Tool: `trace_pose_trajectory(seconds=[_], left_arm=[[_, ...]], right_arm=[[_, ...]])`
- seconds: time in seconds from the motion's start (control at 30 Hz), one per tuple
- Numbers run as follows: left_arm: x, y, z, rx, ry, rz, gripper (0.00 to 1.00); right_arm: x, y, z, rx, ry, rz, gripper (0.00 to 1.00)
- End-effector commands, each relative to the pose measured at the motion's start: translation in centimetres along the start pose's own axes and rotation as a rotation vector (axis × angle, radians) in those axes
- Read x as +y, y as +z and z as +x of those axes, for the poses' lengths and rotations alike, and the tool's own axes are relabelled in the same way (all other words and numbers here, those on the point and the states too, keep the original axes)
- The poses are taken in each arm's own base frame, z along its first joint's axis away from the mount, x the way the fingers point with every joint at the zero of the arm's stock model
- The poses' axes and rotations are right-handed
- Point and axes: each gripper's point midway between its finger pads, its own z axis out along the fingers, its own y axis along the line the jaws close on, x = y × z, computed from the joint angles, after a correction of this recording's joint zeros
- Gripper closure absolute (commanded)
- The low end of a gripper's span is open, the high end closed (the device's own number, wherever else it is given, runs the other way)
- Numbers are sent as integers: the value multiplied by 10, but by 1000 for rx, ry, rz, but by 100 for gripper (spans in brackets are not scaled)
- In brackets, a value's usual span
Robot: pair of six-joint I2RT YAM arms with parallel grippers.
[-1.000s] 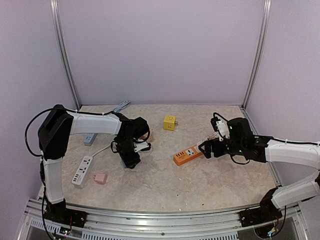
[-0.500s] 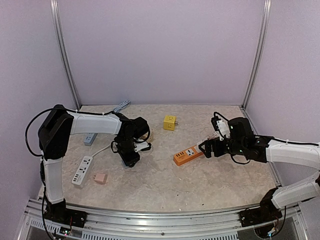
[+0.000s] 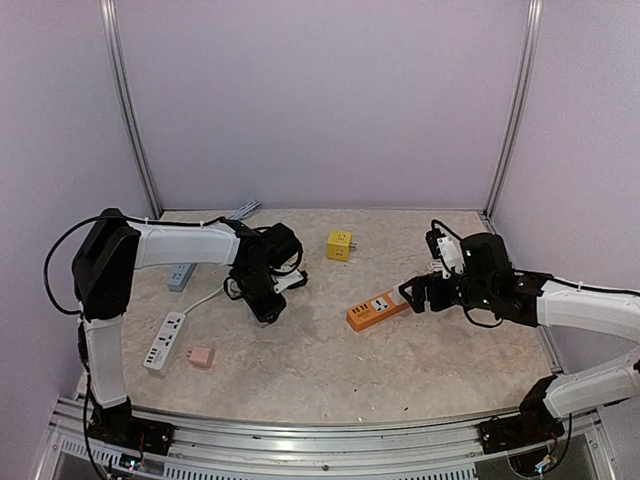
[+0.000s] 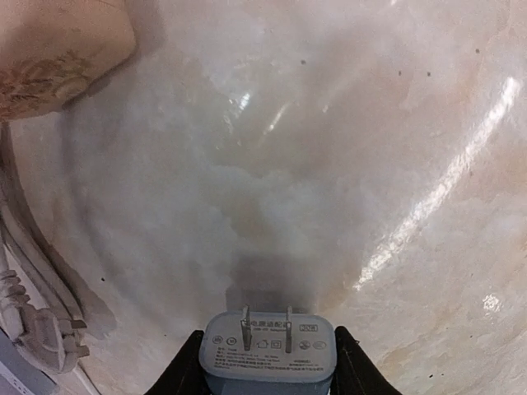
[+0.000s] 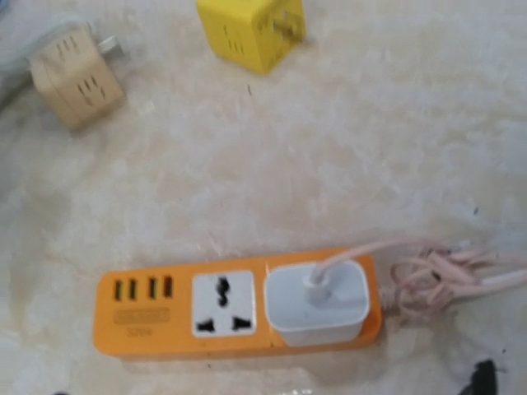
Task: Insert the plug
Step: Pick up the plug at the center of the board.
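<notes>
Left of centre over the table (image 3: 330, 370), the left gripper (image 4: 268, 374) is pinching a grey-blue plug (image 4: 265, 346) by its sides, prongs facing sideways. The right gripper (image 3: 412, 295) is hovering beside the orange power strip (image 3: 376, 309), apparently spread wide and gripping nothing.

The grey plug (image 4: 268, 352) is cut off below by the left wrist view's edge
</notes>
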Motion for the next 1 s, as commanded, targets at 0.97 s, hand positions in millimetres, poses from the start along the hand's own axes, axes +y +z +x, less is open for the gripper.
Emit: trace_pose_trajectory(seconds=[0.97], left_arm=[[-109,-304,-143,-1463,-80,801,68]], right_arm=[[122,-69,-56,-369,-52,-777,8]])
